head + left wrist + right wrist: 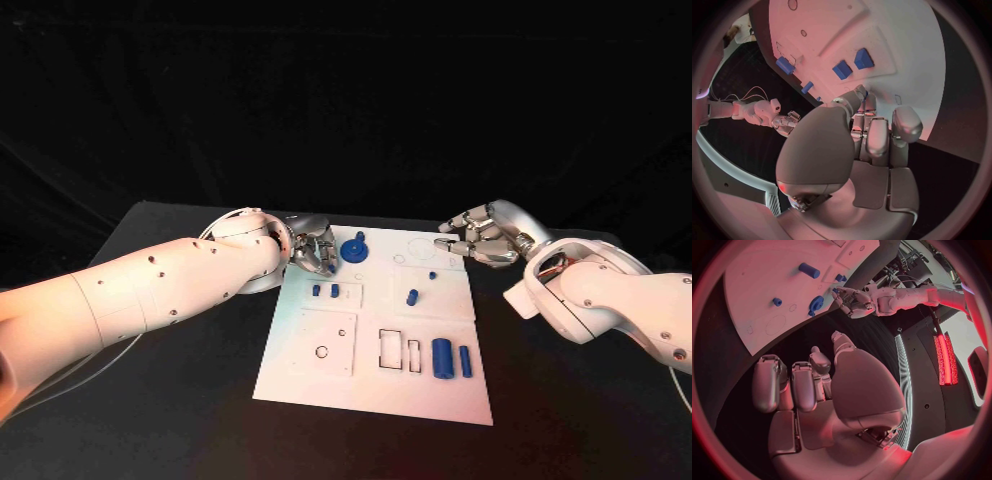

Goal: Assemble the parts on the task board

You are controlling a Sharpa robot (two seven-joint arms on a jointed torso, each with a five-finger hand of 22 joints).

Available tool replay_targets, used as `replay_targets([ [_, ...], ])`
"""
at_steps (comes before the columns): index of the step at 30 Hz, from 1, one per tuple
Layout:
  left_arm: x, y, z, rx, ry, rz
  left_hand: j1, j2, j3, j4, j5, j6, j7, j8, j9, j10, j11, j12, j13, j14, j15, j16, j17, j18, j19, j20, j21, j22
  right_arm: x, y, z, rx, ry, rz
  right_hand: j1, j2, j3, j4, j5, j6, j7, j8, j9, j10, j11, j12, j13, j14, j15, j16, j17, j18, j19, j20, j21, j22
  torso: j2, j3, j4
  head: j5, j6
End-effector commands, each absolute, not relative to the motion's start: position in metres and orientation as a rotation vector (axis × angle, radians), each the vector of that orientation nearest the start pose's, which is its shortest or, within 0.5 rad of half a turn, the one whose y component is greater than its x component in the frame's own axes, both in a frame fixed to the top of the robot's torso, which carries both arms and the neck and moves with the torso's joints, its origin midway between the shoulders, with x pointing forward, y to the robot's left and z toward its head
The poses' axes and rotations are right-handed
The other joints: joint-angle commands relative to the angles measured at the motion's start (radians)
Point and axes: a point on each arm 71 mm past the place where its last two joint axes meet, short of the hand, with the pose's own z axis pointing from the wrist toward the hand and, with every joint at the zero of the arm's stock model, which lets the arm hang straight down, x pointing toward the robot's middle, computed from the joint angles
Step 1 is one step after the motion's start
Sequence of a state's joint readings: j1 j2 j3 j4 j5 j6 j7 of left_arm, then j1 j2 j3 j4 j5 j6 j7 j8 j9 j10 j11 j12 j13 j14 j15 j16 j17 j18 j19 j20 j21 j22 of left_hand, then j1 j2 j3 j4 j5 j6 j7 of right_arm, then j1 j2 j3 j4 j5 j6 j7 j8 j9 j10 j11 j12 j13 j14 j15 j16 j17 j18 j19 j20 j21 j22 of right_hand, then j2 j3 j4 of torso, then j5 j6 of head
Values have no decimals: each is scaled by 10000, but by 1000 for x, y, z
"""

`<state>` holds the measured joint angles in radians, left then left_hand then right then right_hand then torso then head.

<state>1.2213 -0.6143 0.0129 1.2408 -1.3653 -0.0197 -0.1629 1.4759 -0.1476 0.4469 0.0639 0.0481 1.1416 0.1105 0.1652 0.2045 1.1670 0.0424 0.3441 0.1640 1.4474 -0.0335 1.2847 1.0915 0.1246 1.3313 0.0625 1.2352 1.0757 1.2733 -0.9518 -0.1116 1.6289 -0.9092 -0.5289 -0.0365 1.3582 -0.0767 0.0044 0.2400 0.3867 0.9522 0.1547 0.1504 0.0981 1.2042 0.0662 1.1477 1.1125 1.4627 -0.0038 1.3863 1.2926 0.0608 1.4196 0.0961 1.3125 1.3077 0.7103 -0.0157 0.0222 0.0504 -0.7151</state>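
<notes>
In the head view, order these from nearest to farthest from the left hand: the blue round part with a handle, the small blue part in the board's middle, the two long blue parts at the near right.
1. Blue round part with a handle: far edge of the task board, just beside the left hand.
2. Small blue part: board's middle.
3. Two long blue parts: near right corner.

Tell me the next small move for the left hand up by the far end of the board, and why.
Probably open the left hand where it is and let go of the small blue part in its fingers. The hand sits right beside the round blue part at the far end of the task board, seemingly holding the small blue part, while the right hand hangs off the board's far right corner, fingers curled and empty.
</notes>
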Motion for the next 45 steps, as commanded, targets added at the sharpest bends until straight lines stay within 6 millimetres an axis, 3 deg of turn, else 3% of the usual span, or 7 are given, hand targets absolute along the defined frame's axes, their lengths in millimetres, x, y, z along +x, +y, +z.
replay_targets([
  [1, 539, 162, -194, 1314, 19446, -5787, -87, -17, 38, -16, 33, 86, -16, 28, 3, 82, -19, -68, -9, 9, 23, -34, -17, -176, 54, -6, 26, 3, 473, -234, -163, 3892, 15933, 8636, -4, 72, 15, 60, 53, 39, -60, 50, 16, -32, -19, 12, 3, 402, -68, -34, -12, 55, -84, 16, -37, 849, 1, 2, 0, 13, 4],
  [10, 539, 162, -194, 1305, 19484, -5717, -100, -31, 38, -20, 32, 89, -17, 15, -2, 92, -18, -88, -10, 6, 23, -32, -16, -174, 46, -5, 21, -4, 473, -235, -163, 3896, 15936, 8633, -4, 72, 15, 60, 53, 39, -60, 50, 16, -32, -19, 12, 3, 402, -68, -34, -12, 55, -84, 16, -37, 849, 1, -2, 6, 7, -4],
  [19, 539, 163, -195, 1261, 19522, -5631, -203, -215, 93, -60, 32, -358, 119, -393, -189, 86, 87, -350, -42, -8, 101, 7, -15, -183, 39, 39, 61, 52, 472, -235, -163, 3896, 15935, 8634, -4, 72, 15, 60, 53, 39, -60, 50, 16, -32, -19, 12, 3, 402, -68, -34, -12, 55, -84, 16, -37, 849, -3, -6, 4, 5, -7],
  [35, 539, 165, -194, 1207, 19452, -5625, -277, -293, 92, -57, 31, -401, 141, -481, -237, 139, 106, -420, -37, -18, 118, 1, -61, -178, 22, 62, 56, 45, 473, -235, -164, 3900, 15972, 8607, 6, 80, 6, 68, 67, 47, -64, 63, 18, -25, -25, 8, -8, 410, -73, -25, 10, 48, -63, 12, -15, 868, -2, -8, 8, 4, -28],
  [45, 539, 166, -194, 1108, 19426, -5638, -358, -397, 129, -72, 33, -642, 147, -716, -357, 232, 103, -541, -27, -16, 123, 12, -107, -176, 18, 80, 71, 69, 473, -234, -164, 3686, 16102, 8519, 7, 79, 4, 68, 69, 49, -65, 65, 18, -65, -25, -39, -61, 404, -74, -47, -20, 54, -77, 11, -40, 852, -4, -7, 5, -6, -33],
])
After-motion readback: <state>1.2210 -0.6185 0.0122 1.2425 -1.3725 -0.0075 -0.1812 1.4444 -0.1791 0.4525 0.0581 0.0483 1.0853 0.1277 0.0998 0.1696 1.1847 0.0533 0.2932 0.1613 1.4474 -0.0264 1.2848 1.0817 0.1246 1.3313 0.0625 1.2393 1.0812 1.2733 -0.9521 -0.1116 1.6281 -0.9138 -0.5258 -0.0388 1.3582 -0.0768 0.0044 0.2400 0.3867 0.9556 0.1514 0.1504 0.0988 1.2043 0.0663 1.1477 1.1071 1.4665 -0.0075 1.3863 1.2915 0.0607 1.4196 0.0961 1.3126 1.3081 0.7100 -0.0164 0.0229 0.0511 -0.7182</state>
